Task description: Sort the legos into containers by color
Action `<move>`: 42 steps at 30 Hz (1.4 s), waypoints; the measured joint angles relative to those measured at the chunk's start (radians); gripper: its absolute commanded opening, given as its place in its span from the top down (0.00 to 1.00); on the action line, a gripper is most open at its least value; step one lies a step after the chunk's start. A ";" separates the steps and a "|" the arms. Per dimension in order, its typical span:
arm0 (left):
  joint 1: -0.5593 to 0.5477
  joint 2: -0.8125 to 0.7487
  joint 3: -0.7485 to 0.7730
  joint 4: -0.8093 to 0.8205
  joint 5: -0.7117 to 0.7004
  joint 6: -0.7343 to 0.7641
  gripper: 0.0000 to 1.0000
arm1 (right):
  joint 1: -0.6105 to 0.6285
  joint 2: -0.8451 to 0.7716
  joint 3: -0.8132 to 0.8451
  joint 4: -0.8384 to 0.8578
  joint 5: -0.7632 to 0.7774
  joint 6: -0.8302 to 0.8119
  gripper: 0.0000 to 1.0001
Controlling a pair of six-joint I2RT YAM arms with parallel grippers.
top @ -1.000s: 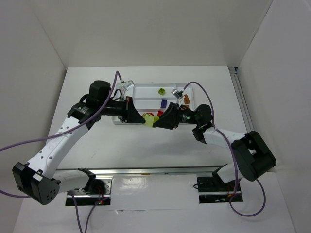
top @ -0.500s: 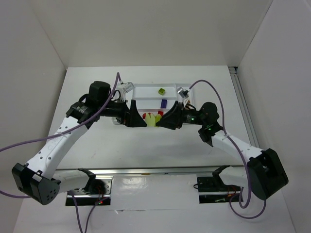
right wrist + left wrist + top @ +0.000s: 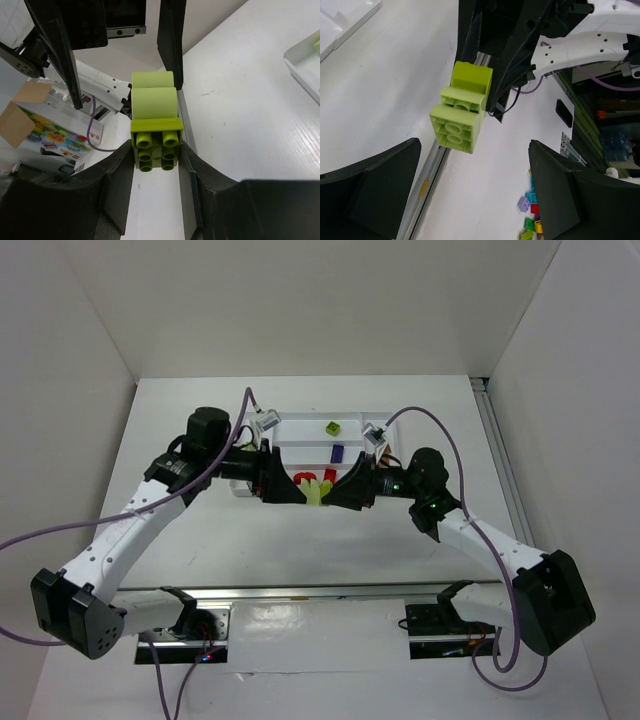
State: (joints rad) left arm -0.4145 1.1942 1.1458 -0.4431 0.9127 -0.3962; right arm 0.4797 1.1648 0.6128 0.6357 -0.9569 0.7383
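Note:
A stack of lime and yellow-green legos [image 3: 155,125] hangs above the table in front of the white tray [image 3: 300,430]. My right gripper [image 3: 156,152] is shut on the stack's dark-lime end. My left gripper [image 3: 474,145] faces it, open, its fingers [image 3: 375,190] wide on both sides of the stack [image 3: 462,107] and touching none of it. From above, the stack [image 3: 318,490] sits between the left gripper [image 3: 298,490] and the right gripper [image 3: 332,492]. The tray's containers hold a lime lego [image 3: 332,426], a dark purple one [image 3: 338,452], red ones [image 3: 304,477] and a brown-orange one [image 3: 385,447].
An aluminium rail [image 3: 320,592] runs along the table's near edge by the arm bases. White walls close in the left, back and right sides. The left wrist view shows a heap of loose coloured bricks [image 3: 532,220] far off, and the right wrist view a toy box [image 3: 35,130].
My left gripper has opened, and the lime stack stays in the right gripper. The right arm has swung its elbow outward and the stack has shifted slightly right.

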 measured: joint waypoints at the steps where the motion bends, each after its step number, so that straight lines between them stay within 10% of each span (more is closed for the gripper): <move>1: 0.000 0.004 -0.001 0.011 0.010 -0.001 0.00 | 0.000 0.000 0.000 -0.001 -0.001 0.000 1.00; 11: -0.020 0.045 -0.029 0.075 0.034 -0.026 0.00 | 0.049 0.001 0.005 0.000 0.002 -0.001 1.00; 19: -0.046 0.057 -0.029 0.119 0.046 -0.043 0.55 | 0.061 0.008 0.016 -0.003 0.017 -0.007 1.00; 22: -0.042 0.058 -0.039 0.123 0.050 -0.027 1.00 | 0.061 0.008 0.019 -0.008 0.008 -0.003 1.00; 34: 0.031 0.017 -0.040 0.024 -0.076 -0.019 1.00 | -0.009 -0.010 0.057 -0.200 0.089 -0.095 1.00; 42: 0.137 -0.001 -0.040 -0.077 -0.294 -0.039 1.00 | 0.014 0.170 0.410 -0.519 0.512 -0.244 1.00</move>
State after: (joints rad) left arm -0.2775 1.1934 1.1057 -0.5201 0.6189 -0.4347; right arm 0.4942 1.3346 1.0229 0.1165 -0.4454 0.4946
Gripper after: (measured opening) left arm 0.454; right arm 0.440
